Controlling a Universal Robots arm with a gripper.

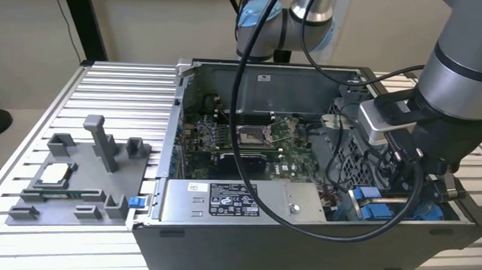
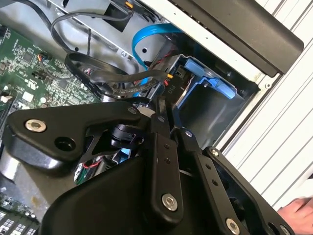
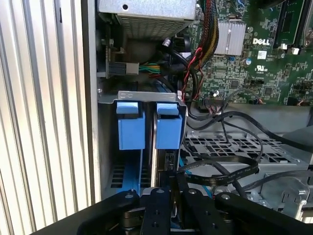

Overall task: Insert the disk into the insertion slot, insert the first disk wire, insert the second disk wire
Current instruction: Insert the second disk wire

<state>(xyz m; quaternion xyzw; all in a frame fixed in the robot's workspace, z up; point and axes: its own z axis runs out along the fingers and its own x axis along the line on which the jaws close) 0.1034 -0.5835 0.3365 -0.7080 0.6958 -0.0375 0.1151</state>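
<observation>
The arm (image 1: 463,71) is a thick grey cylinder ringed by a darker band, with light-blue caps on its silver joints (image 1: 258,17) further back. A small silver-grey box (image 1: 380,120) sits at the wrist, and black cables (image 1: 240,110) loop down from the joints. The tool (image 2: 164,115) is matte black — flat linkage bars pinned with silver screws (image 2: 169,201) and rounded housings, as both wrist views show.

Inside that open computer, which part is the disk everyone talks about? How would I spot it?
Start at the open computer case on the ribbed metal table. In the exterior view, go to its near right corner, right of the grey labelled power box. The disk sits there in a bright blue plastic frame, a vivid blue among grey metal and black cables.
</observation>
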